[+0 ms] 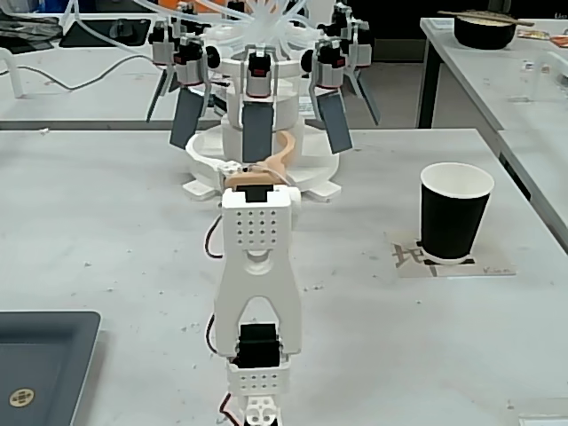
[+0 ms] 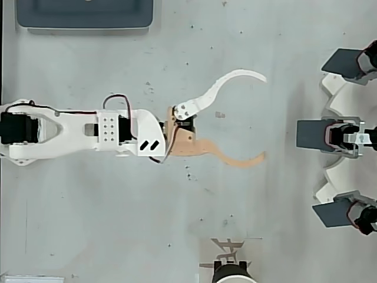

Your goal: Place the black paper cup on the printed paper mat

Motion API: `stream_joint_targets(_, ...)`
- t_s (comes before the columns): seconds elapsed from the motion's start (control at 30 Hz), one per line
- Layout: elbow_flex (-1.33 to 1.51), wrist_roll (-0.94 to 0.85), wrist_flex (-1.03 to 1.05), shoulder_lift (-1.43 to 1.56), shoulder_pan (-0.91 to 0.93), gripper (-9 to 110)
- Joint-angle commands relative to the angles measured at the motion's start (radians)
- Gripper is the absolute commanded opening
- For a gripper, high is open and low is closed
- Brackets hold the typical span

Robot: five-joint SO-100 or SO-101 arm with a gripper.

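One arm stretched flat along the middle of the surface (image 2: 118,224), hand (image 2: 265,117) spread wide and holding nothing: white finger (image 2: 235,79) and tan finger (image 2: 244,162) curve apart, with bare surface between their tips. The black cup (image 1: 453,213) stands upright on the paper mat (image 1: 497,266), at the right in the fixed view, near that edge of the surface; overhead only its rim (image 2: 234,273) shows, cut off at the bottom edge. Cup and hand are well apart, open surface between. White rig with dark paddles (image 2: 347,135) sits beyond the fingertips. Dark tray (image 2: 85,15) at the top edge overhead.
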Motion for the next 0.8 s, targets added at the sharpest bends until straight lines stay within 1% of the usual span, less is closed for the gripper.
stream_joint_targets(0.0,-0.084,-0.006,0.002,-0.025,0.0,30)
stream_joint_targets(0.27,-0.206,0.008,0.005,-0.14,0.002,24)
stream_joint_targets(0.57,-0.242,0.031,0.005,-0.199,0.012,17)
stream_joint_targets(0.77,-0.253,0.032,0.005,-0.219,0.012,14)
